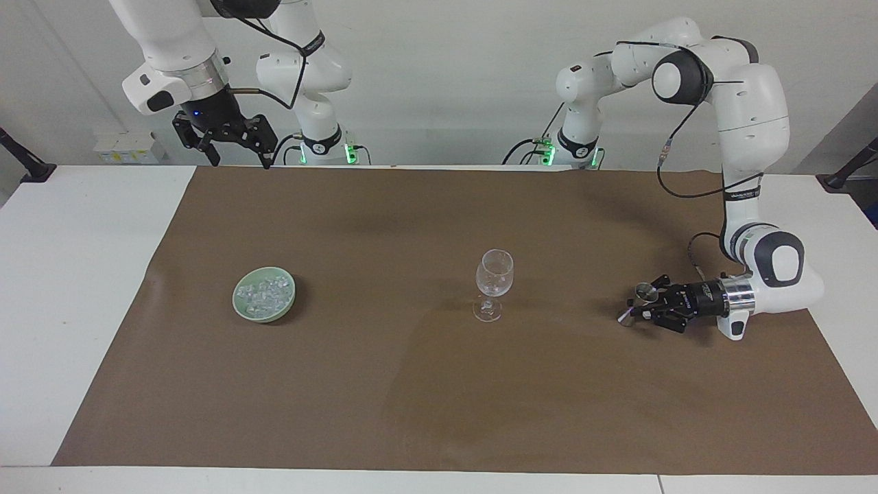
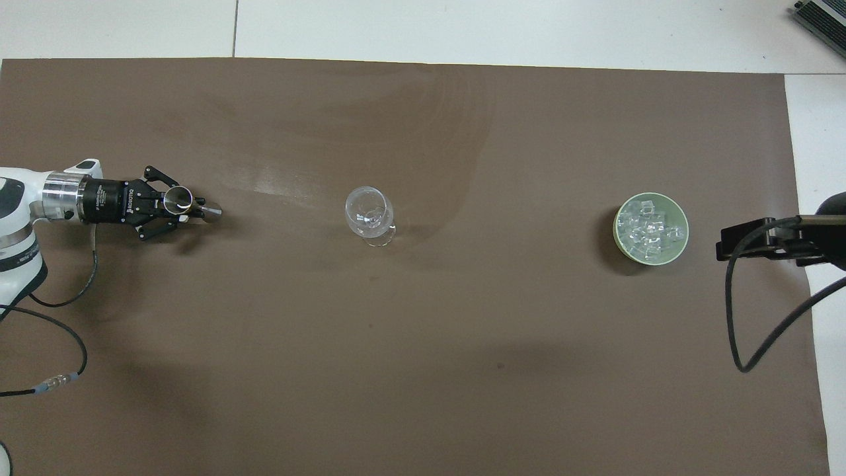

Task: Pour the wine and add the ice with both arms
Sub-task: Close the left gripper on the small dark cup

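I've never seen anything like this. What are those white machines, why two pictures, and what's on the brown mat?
They are two robot arms. One picture faces them across the table; the other looks down from above their end.

On the brown mat stand a wine glass in the middle and a green bowl of ice toward the right arm's end.

The left gripper, a black claw, lies low over the mat at the left arm's end and holds a small metal cup. The right gripper waits high up, open and empty, nowhere near the bowl.

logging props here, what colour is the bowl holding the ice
Pale green bowl, filled with clear ice; overhead view shows it best.
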### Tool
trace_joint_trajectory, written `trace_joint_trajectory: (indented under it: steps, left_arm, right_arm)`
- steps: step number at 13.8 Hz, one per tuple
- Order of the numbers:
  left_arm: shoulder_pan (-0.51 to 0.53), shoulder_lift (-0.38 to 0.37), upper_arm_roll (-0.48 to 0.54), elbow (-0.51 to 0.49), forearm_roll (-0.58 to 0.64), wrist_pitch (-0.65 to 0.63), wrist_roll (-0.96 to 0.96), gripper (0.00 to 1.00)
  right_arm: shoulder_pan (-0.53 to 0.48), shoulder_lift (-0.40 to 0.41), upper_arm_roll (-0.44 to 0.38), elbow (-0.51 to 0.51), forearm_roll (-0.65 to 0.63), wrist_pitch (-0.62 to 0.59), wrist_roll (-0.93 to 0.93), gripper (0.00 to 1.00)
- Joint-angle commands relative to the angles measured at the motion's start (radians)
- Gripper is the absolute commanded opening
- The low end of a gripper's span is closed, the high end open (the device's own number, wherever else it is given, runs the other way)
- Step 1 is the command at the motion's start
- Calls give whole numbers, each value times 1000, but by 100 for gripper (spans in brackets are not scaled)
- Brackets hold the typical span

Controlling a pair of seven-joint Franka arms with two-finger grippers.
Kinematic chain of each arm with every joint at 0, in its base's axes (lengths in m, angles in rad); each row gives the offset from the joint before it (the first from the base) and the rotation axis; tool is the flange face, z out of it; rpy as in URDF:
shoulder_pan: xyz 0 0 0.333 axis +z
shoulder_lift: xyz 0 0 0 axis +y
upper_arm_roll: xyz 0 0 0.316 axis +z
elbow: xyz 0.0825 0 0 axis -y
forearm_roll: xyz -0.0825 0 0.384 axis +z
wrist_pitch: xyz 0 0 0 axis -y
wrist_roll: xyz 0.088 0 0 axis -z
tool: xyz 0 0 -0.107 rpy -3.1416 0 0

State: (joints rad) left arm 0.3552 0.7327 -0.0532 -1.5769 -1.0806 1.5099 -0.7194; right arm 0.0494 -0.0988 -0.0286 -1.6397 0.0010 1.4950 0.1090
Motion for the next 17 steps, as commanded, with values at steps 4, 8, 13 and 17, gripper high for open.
trace_joint_trajectory:
  steps: [4, 8, 13, 17]
  left_arm:
    - [4, 1, -2, -6, -25, -7, 3, 0]
    - [5, -1, -2, -8, -35, -8, 3, 0]
    - [7, -6, -13, -8, -45, -10, -15, 0]
    - [2, -19, -30, -11, -70, -7, -31, 0]
  right_arm:
    - [0, -16, -4, -17, 17, -2, -22, 100]
    - [0, -16, -4, -17, 17, -2, -22, 100]
    - [0, -16, -4, -17, 17, -1, -22, 100]
    - [0, -16, -4, -17, 17, -2, -22, 100]
